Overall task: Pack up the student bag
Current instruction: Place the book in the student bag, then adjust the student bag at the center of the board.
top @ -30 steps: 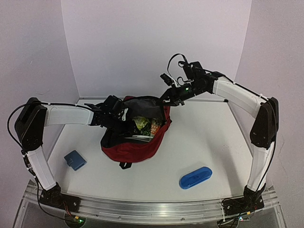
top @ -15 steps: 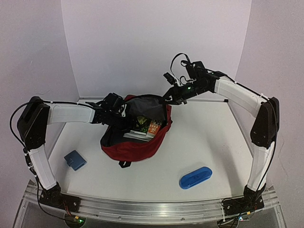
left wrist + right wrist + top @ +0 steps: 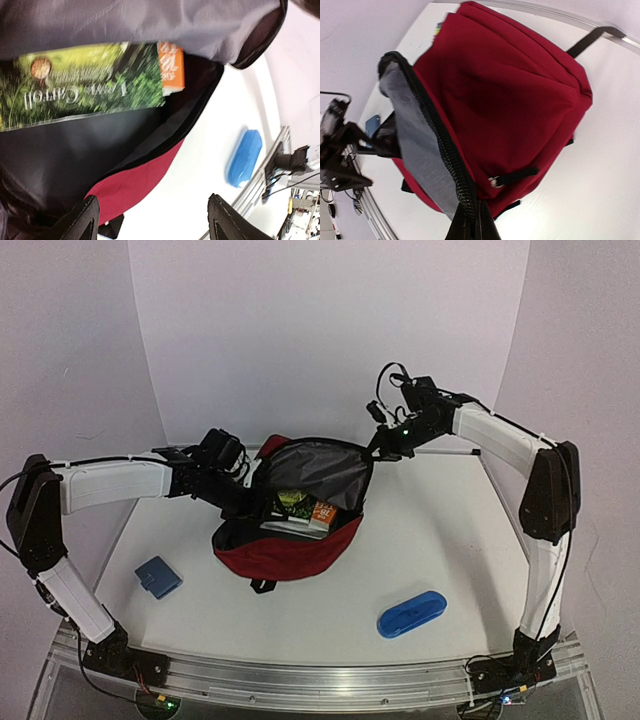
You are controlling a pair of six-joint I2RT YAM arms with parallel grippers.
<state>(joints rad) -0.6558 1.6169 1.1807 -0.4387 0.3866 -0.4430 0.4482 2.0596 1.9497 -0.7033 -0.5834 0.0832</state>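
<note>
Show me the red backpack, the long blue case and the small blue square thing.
red backpack [image 3: 285, 555]: overhead view, red front fabric.
long blue case [image 3: 411, 613]: overhead view, middle of its top.
small blue square thing [image 3: 158, 577]: overhead view, its top face.

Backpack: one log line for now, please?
backpack open, books inside | right gripper shut on flap | left gripper open | blue case outside

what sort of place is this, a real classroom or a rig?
Most likely a lab test cell, not a classroom: a white table boxed in by plain backdrop walls, the left arm and right arm bolted to an aluminium rail, and staged props such as the student bag and a blue case.
</note>
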